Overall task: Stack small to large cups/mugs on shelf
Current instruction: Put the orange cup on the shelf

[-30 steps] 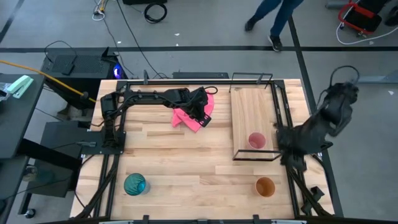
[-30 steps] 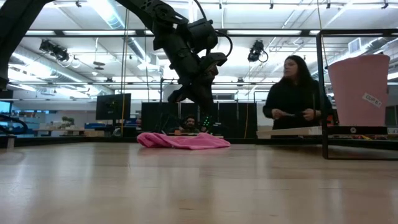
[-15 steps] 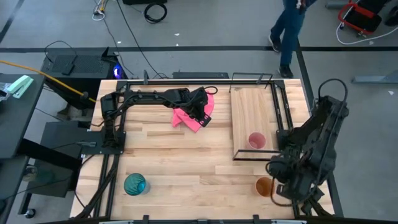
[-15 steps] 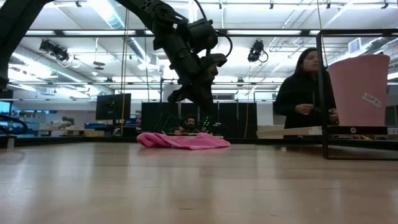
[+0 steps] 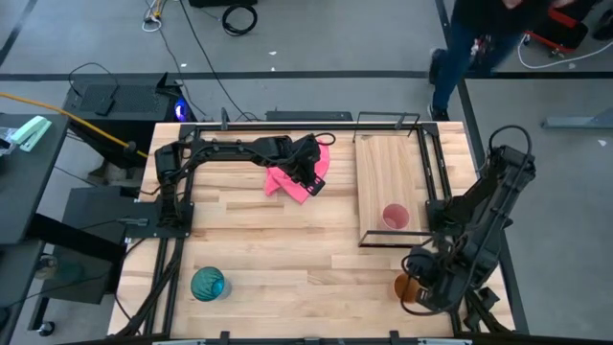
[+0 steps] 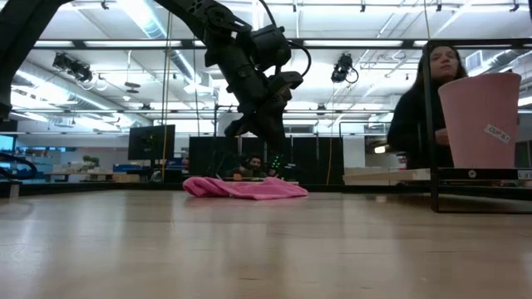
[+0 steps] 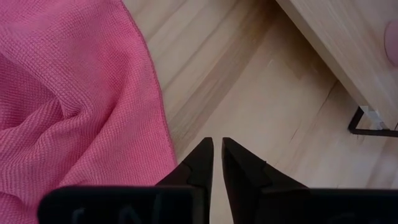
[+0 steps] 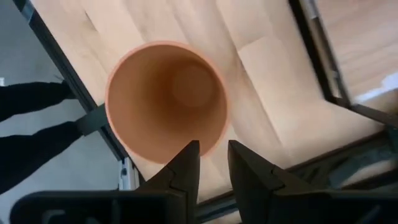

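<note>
Orange cup (image 5: pixel 406 285) half hidden, right fingers (image 8: pixel 186 163) overhead

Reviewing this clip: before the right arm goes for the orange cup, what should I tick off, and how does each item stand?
1. Right gripper lined up over the orange cup: ok, fingertips sit just above its rim.
2. Fingers parted enough to straddle the cup wall: ok, a gap shows between them.
3. Orange cup upright and empty: ok, the wrist view looks straight into it.
4. Pink cup standing on the shelf: ok.
5. Left gripper out of the way: ok, it hangs beside the pink cloth, a short way from the shelf.
6. Blue cup reachable afterwards: ok, upright at the table's near left corner.
</note>
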`<state>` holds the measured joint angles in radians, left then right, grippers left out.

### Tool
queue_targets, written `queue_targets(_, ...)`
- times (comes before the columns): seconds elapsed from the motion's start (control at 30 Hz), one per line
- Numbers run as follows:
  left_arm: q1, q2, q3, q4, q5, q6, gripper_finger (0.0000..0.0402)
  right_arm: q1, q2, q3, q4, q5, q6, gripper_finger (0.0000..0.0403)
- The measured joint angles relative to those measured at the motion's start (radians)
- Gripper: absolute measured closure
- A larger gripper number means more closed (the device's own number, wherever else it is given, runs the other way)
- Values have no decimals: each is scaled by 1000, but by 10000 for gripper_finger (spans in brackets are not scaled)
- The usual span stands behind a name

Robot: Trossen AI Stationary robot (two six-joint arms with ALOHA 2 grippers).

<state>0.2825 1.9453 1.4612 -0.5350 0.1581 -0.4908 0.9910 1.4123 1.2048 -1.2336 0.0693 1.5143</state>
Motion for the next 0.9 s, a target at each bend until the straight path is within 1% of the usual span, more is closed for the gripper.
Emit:
queue_targets(0.2, 0, 0, 0, 0, 0, 6, 359, 0, -12, -92, 133, -4, 14, 312)
queue_targets(0.5, 0, 0, 0, 0, 0, 6, 360, 0, -13, -109, 137, -4, 30, 312)
queue_targets(0.73, 0, 1, 0, 0, 0, 5, 356, 0, -14, -63, 120, 8, 30, 312)
queue_targets(0.9, 0, 1, 0, 0, 0, 5, 358, -1, -14, -81, 90, 12, 20, 312)
